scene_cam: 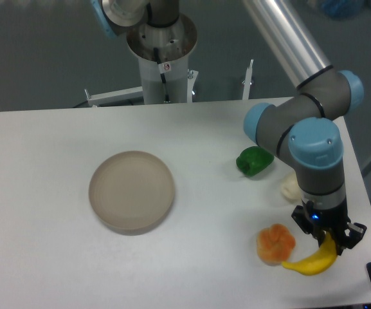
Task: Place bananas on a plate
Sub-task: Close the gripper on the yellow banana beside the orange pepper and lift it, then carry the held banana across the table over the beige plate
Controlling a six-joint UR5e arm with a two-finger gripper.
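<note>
The yellow banana (312, 262) is held up above the white table near the front right corner, curved, just right of an orange lobed fruit. My gripper (330, 243) points down at a tilt over the banana's right end, and its fingers sit on either side of that end, closed on it. The round beige plate (132, 191) sits far to the left, in the middle of the table, with nothing on it.
The orange lobed fruit (275, 243) lies on the table, below and left of the raised banana. A green pepper-like fruit (254, 161) and a whitish item (291, 188) lie behind, partly hidden by the arm. The table's right edge (367, 193) and front edge are close.
</note>
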